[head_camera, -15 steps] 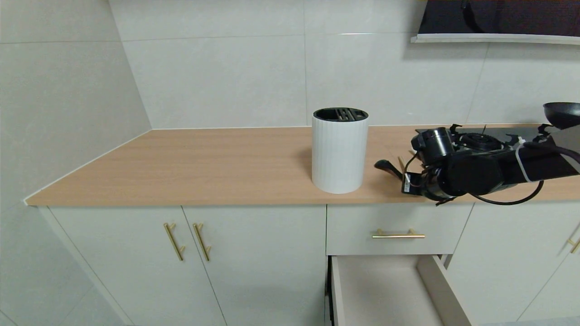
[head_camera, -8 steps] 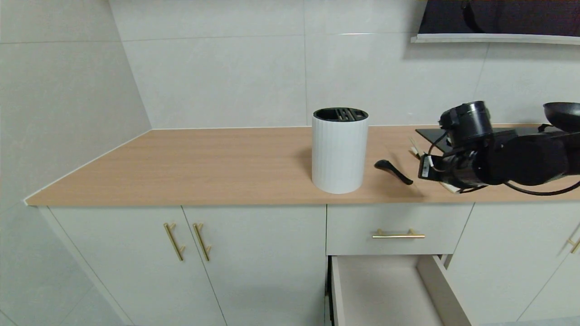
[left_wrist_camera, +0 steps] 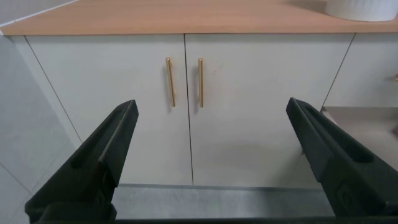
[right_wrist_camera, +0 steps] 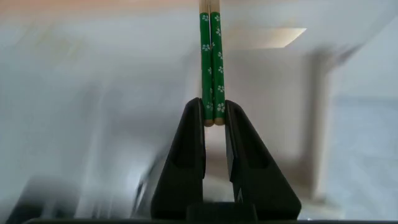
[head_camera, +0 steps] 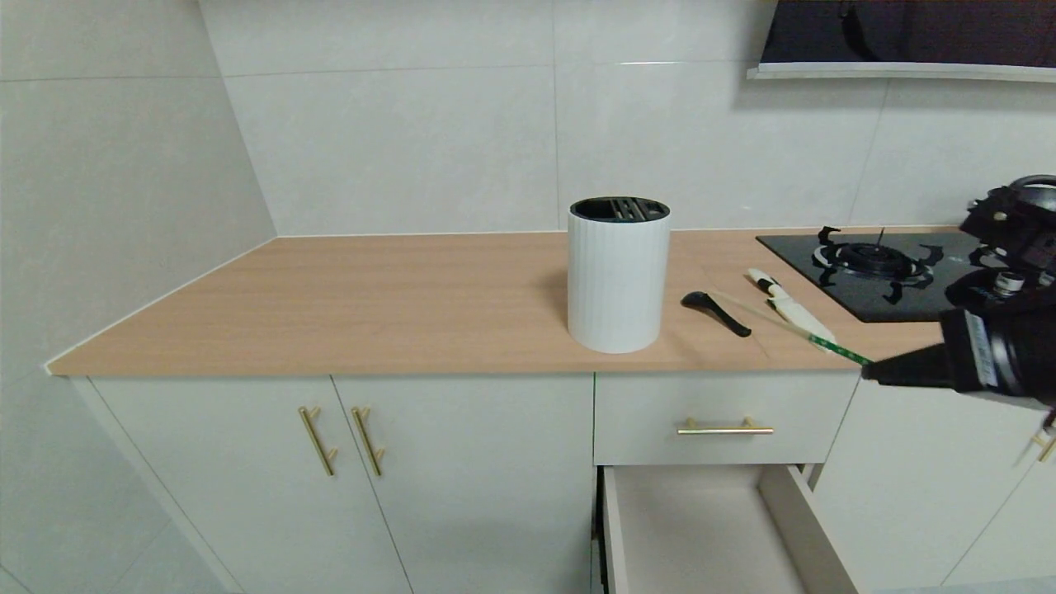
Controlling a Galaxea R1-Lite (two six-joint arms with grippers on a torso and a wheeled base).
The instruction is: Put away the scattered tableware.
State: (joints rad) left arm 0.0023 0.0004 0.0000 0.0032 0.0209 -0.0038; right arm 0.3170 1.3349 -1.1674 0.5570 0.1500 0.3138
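The right gripper (head_camera: 876, 373) hangs at the right, just off the near edge of the light wooden countertop (head_camera: 371, 305). Its black fingers (right_wrist_camera: 193, 143) are pressed together on the green, flower-printed ends of a pair of thin wooden chopsticks (right_wrist_camera: 210, 62). The chopsticks (head_camera: 837, 349) slant from the gripper to the far left, above the counter's near right part, and pass over a white knife with a black band (head_camera: 794, 313) that lies on the wood. Just left of the knife lies a black spoon (head_camera: 716, 312), near the foot of a tall white ribbed cylindrical holder with a black slotted top (head_camera: 619, 280). A black gas hob (head_camera: 874, 264) sits at the far right. Below the counter, a white drawer (head_camera: 701, 528) stands pulled open under a shut drawer front with a gold handle (head_camera: 724, 428).

The left gripper (left_wrist_camera: 211, 155) has its fingers (left_wrist_camera: 106, 162) spread wide, facing white cabinet doors with gold bar handles (left_wrist_camera: 185, 81).
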